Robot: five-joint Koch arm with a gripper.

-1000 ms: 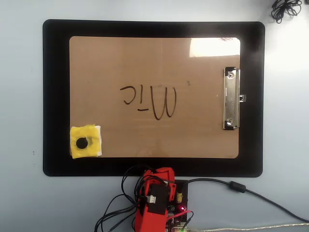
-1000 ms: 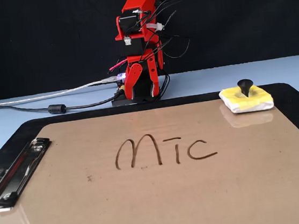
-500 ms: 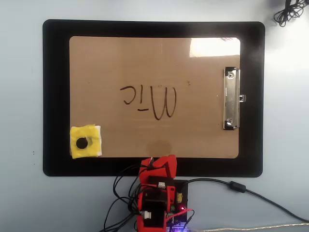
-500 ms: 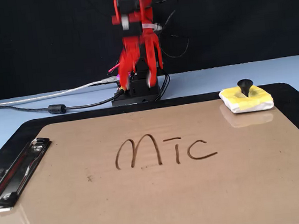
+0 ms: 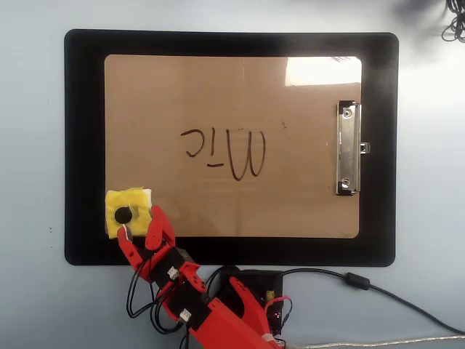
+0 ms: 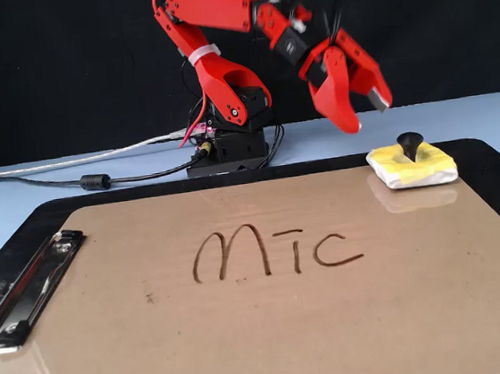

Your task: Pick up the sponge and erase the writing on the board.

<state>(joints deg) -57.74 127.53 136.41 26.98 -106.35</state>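
The yellow sponge (image 5: 135, 203) (image 6: 418, 169) with its black knob lies on a corner of the tan board (image 5: 218, 87) (image 6: 249, 340), lower left in the overhead view and right rear in the fixed view. The brown writing (image 5: 227, 152) (image 6: 275, 249) runs across the board's middle. My red gripper (image 5: 139, 231) (image 6: 366, 112) hangs open in the air just off the sponge's near corner, over the mat's edge and clearly above the sponge, with nothing between its fingers.
A black mat (image 5: 83, 145) lies under the board. A silver clip (image 5: 347, 149) (image 6: 26, 285) sits on one short edge. The arm's base (image 6: 232, 148) stands behind the mat, with cables (image 5: 363, 282) (image 6: 96, 180) trailing over the pale blue table.
The arm has unfolded from its upright pose over the base and swung out toward the sponge. The gripper now hangs open beside it. Sponge, board and writing have not moved.
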